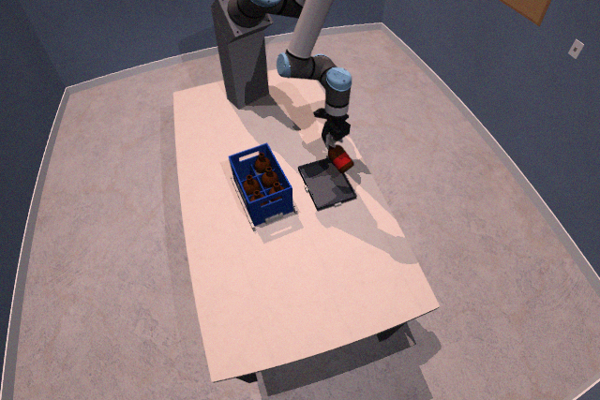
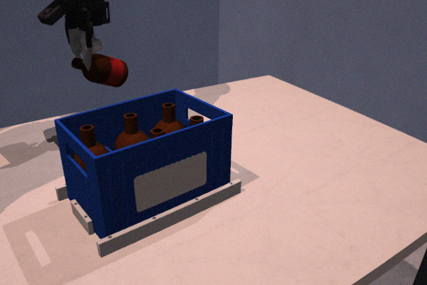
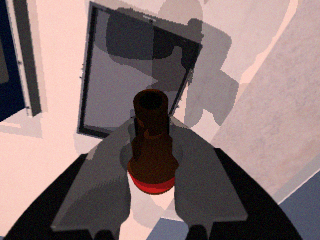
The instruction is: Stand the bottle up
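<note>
Bottle Gripped Above the Tray

The end effector [image 1: 330, 143] [image 2: 83, 63] [image 3: 152, 117] is clenched on the bottle [image 1: 340, 159] [image 2: 105, 69] [image 3: 151, 150] near its neck. The bottle hangs between the fingers, tilted close to level (its red label is toward the base). Below the end effector is the tray [image 1: 317, 205] [image 3: 85, 75], on the table [image 1: 300, 279] [image 2: 310, 178] [image 3: 55, 165]. Off to one side of the end effector, and lower, stands the blue crate [image 1: 273, 212] [image 2: 165, 178] [image 3: 10, 95], with five brown bottles [image 1: 269, 177] [image 2: 131, 137] upright inside.
</note>
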